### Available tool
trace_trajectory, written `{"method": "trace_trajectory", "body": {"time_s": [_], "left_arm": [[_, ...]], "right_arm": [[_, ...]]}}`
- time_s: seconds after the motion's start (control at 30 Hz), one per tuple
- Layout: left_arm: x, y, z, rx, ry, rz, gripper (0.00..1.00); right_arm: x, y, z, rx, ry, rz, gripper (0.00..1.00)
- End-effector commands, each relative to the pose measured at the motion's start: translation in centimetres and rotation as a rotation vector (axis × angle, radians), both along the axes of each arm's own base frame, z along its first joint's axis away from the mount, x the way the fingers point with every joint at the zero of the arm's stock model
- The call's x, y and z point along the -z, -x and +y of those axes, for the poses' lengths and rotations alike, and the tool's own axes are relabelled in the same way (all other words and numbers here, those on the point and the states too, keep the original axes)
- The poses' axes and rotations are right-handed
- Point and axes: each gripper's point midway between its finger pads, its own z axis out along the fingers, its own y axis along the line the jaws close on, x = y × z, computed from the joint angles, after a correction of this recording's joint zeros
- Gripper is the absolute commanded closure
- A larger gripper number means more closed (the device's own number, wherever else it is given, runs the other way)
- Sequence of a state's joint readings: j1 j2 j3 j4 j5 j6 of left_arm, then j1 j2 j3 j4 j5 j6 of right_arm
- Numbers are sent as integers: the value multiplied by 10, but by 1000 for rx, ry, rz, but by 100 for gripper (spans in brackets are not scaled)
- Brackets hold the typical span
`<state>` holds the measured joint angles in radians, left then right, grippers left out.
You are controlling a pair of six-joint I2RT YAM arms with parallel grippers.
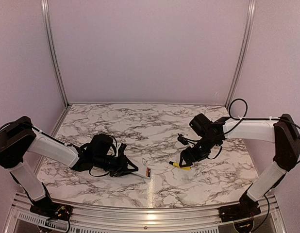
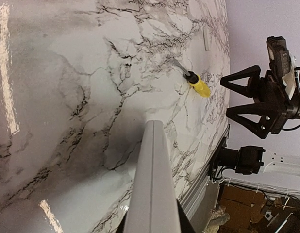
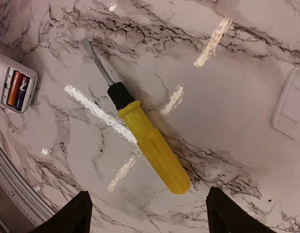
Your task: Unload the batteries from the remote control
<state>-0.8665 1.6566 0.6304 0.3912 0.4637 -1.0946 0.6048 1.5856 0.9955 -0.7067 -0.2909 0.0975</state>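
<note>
Batteries (image 3: 15, 88), seemingly two, in remote control (image 3: 0, 65); labels illegible.

Soft, even overhead light, fairly bright. White glare streaks on glossy worktop (image 3: 247, 87). Remote control (image 2: 152, 184) soft-focus close to lens, with dark diffuse shadow beside it.

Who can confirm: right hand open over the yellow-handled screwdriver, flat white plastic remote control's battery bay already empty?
Wrong on the bay: the right wrist view shows two small cylindrical batteries, one orange, one dark, seated in the bay of the flat white plastic remote control. The rest holds: right hand open over the yellow-handled screwdriver.
</note>
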Motion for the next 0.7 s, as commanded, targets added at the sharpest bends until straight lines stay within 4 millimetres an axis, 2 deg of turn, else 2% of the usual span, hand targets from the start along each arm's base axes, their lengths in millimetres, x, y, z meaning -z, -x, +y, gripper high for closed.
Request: {"method": "trace_trajectory", "body": {"time_s": [0.0, 0.13, 0.2, 0.37, 0.53, 0.67], "left_arm": [[10, 8, 3, 28, -26, 8, 83], [13, 9, 7, 31, -59, 11, 59], [15, 10, 10, 29, -79, 10, 52], [17, 10, 17, 28, -121, 4, 43], [19, 9, 24, 15, -157, -13, 27], [19, 9, 28, 15, -181, -27, 19]], "right_arm": [[7, -2, 6, -10, 20, -24, 22], [16, 3, 10, -40, 59, -26, 25], [21, 6, 13, -55, 78, -22, 28], [27, 7, 14, -59, 99, -24, 34], [32, 6, 10, -56, 126, -27, 37], [36, 8, 8, -58, 138, -22, 39]]}}
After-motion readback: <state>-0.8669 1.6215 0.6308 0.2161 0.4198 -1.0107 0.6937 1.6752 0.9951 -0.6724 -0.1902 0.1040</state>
